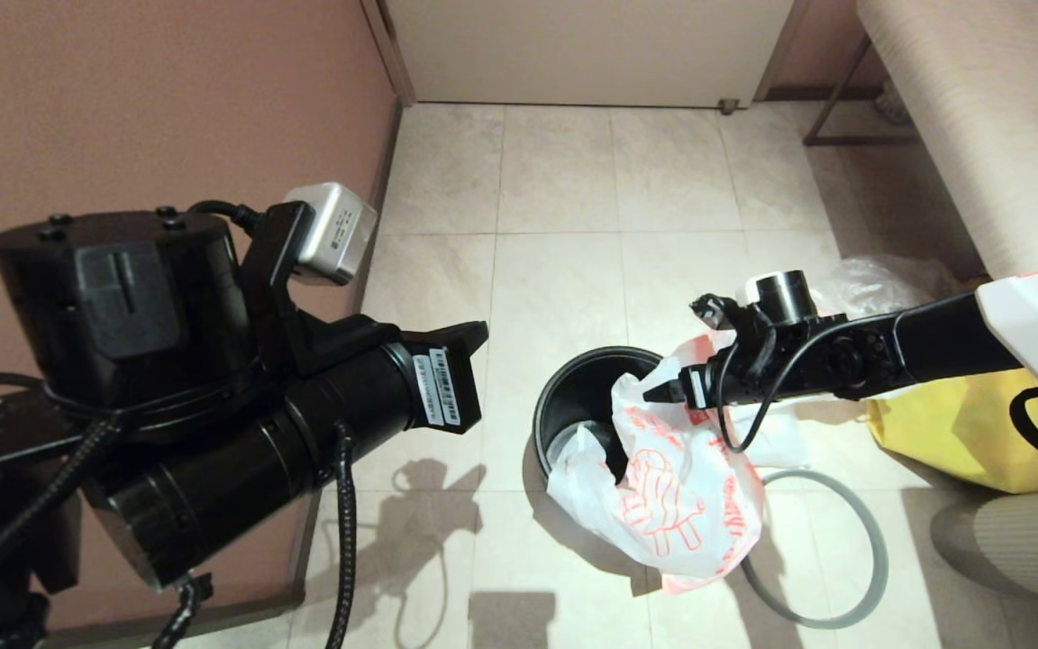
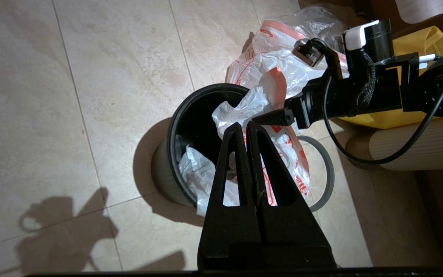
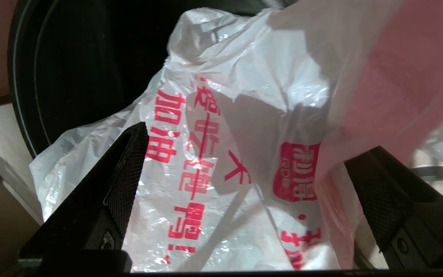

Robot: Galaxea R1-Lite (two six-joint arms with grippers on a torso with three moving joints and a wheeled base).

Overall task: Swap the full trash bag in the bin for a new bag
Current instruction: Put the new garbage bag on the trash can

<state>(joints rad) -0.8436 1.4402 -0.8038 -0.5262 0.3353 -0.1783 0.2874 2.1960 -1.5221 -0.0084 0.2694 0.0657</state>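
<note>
The bin [image 1: 573, 397] stands on the tiled floor [image 1: 555, 180], black w/ a ribbed outer wall. A white printed bag [image 1: 672, 496] hangs half in, half out of it — part sags inside the bin, the rest is draped over the rim on the side toward the robot's right and spills down onto the floor. It carries a red line-drawn cartoon and an orange-red hem. In the right wrist view the red print on it is Chinese lettering: "加油" reads clearly at one side, more characters run down the middle ending in "鸭!", plus a solid red square badge w/ characters that can't be made out.

Right gripper [image 1: 663, 389] reaches in from the right, just above the bin's rim, right at the bag; its 2 jaws stand wide apart w/ bag film spread between them, not pinched. Left gripper [image 2: 242, 129] hangs well above the bin, jaws pressed together, holding nothing.

The grey ring rim [image 1: 852, 559] lies flat on the floor beside the bin, off it, partly under the draped bag. Behind the right arm — a 2nd white bag w/ orange-red hem [image 2: 267, 42] on the floor, a clear crumpled bag [image 1: 879, 279] and a yellow tote [image 1: 951, 433].
</note>
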